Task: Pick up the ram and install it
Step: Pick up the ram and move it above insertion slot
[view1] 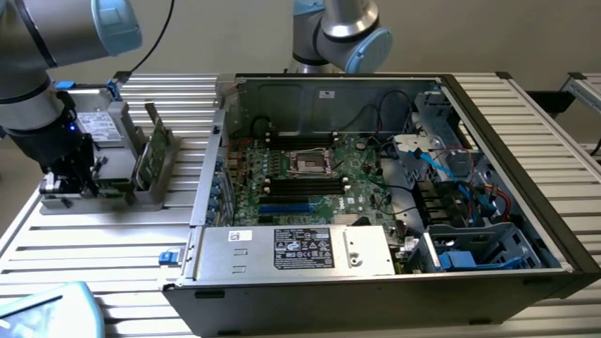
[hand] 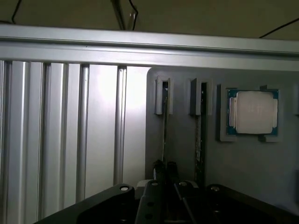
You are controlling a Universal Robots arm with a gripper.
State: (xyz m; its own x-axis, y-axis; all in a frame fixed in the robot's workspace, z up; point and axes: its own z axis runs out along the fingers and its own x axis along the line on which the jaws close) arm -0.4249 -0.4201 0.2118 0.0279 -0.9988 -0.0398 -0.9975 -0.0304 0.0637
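The ram (hand: 164, 126) stands on edge in a slot of the grey holder (hand: 187, 149), showing as a thin dark strip. My gripper (hand: 165, 166) is low over its near end, one fingertip on each side of the strip, shut on it. A second thin stick (hand: 201, 135) stands in the neighbouring slot. In the exterior view my gripper (view1: 80, 184) is down at the holder (view1: 122, 201) on that view's left, beside the open computer case (view1: 376, 232). The motherboard (view1: 319, 176) lies inside with its long black slots (view1: 305, 186) showing.
A square silver processor chip (hand: 253, 112) rests in a pocket of the holder beside the sticks. Green boards (view1: 155, 148) stand on edge in the holder. The case's power supply (view1: 300, 250), drive cage (view1: 479, 246) and cables (view1: 441, 165) crowd its near and right sides. A second arm (view1: 338, 32) stands behind.
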